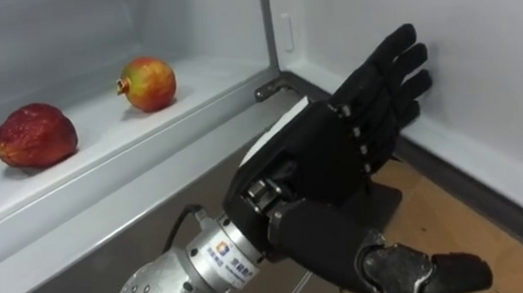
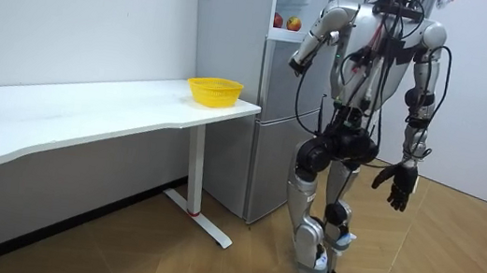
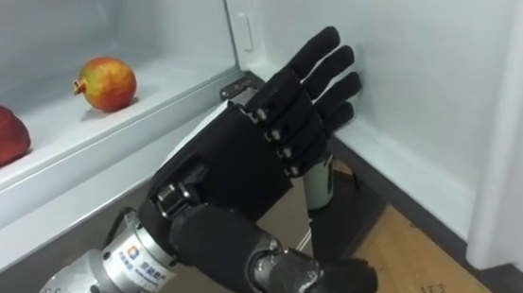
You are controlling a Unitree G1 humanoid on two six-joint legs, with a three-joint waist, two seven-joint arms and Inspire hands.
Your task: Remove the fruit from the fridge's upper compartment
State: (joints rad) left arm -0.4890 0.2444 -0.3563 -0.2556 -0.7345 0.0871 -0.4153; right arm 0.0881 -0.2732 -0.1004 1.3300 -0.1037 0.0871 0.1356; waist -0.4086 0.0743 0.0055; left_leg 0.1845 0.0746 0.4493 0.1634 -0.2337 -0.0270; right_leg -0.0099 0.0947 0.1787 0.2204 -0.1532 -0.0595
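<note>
On the white fridge shelf (image 1: 101, 151) a lumpy dark red fruit (image 1: 35, 136) lies at eight o'clock of a rounder red-and-yellow fruit (image 1: 148, 83). At four o'clock of them the black left hand (image 1: 337, 145) is raised, fingers straight, holding nothing. The right hand (image 2: 396, 185) hangs loose-fingered, empty.

Matt black left hand (image 1: 338, 149), glossy white plastic shelf (image 1: 109, 141), wood floor (image 1: 466, 209)

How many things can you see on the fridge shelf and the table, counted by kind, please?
Fruit: 2, a dark red fruit and a red-and-yellow fruit on the fridge shelf.
Basket: 1, a yellow basket on the table.
Total: 3.
</note>
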